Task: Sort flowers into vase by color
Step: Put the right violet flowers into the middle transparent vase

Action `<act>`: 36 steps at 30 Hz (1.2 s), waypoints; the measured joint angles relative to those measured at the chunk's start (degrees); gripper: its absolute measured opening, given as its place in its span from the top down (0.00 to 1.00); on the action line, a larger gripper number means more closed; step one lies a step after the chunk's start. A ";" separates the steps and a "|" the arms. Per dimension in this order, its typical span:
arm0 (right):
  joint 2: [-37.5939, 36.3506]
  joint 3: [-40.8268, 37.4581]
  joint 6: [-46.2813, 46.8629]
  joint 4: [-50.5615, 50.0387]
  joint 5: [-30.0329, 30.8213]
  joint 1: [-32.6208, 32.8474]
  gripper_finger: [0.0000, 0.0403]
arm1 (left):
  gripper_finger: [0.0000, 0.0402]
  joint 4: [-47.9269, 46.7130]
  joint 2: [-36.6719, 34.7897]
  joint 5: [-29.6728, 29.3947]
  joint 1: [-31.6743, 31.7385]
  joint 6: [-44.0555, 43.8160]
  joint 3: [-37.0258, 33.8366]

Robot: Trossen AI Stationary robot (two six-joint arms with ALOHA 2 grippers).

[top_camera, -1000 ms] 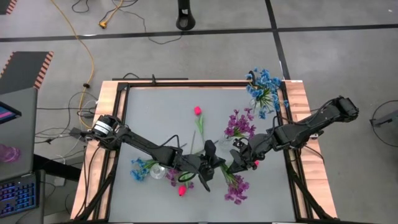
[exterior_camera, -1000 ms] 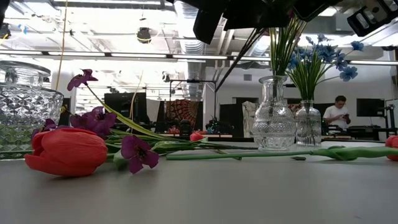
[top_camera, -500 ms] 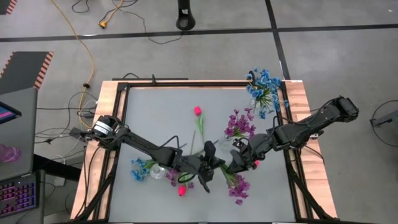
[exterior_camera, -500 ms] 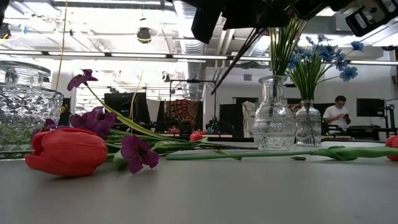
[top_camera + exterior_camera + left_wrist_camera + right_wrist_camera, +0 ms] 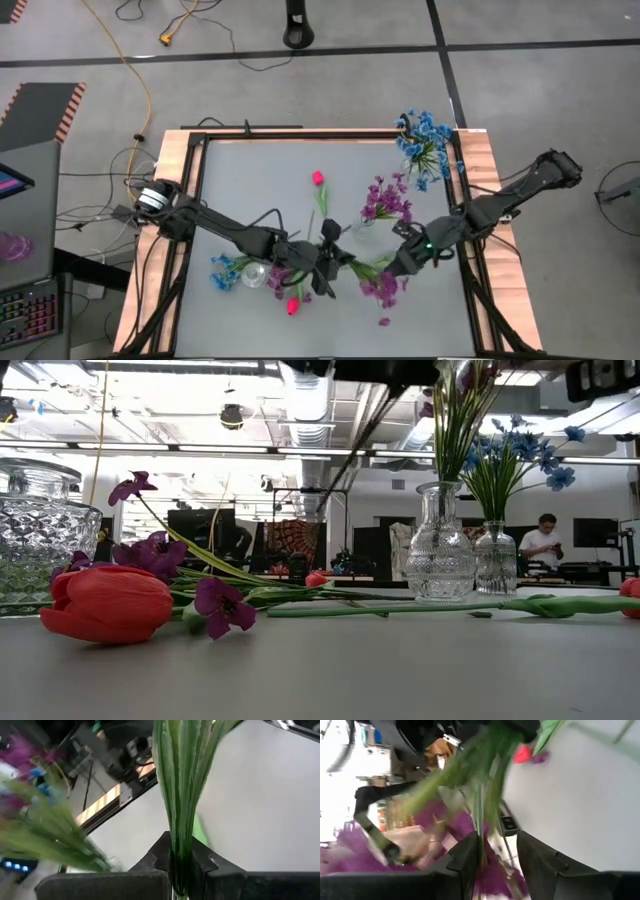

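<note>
A purple clustered bunch (image 5: pixel 385 290) on green stems (image 5: pixel 362 266) hangs above the table's near middle, between my two grippers. My left gripper (image 5: pixel 335 262) is shut on the stems (image 5: pixel 180 810). My right gripper (image 5: pixel 402 264) is just right of the bunch and open. Stems and purple blossoms (image 5: pixel 470 827) pass between its fingers (image 5: pixel 497 865); I cannot tell whether they touch. A glass vase with purple flowers (image 5: pixel 385 200) stands in the middle. A vase with blue flowers (image 5: pixel 425 140) stands at the far right. My left gripper pinches the bunch's gathered green stems (image 5: pixel 180 862) between its two fingers, close to their cut ends. The fingers lie across the stems. The stems run on past the fingers toward the table's right, and the bunch is clear of the table.
A pink tulip (image 5: pixel 318 180) lies on its stem at the far middle, and another (image 5: pixel 293 305) lies near the front. A third glass vase (image 5: pixel 255 275) with blue flowers (image 5: pixel 225 270) lying beside it stands at the near left. A small purple bit (image 5: pixel 383 322) lies on the table.
Both grippers have gone up, almost out of the top of the low view. My right gripper has shifted toward the table's right edge and its arm has swung nearer. The purple bunch has risen with them, and a small purple bit now lies on the table below it.
</note>
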 joint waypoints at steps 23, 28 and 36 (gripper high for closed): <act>-14.98 -4.18 -25.29 -19.00 19.64 13.82 0.60 | 1.00 57.07 -12.89 18.65 15.75 -20.31 -26.26; -17.83 -8.38 -26.12 -18.57 19.68 12.31 0.60 | 1.00 62.51 -6.39 20.90 17.04 -23.31 -22.29; -19.08 -11.93 -28.94 -17.54 21.01 11.71 0.60 | 0.99 64.81 3.09 20.69 18.10 -24.72 -13.65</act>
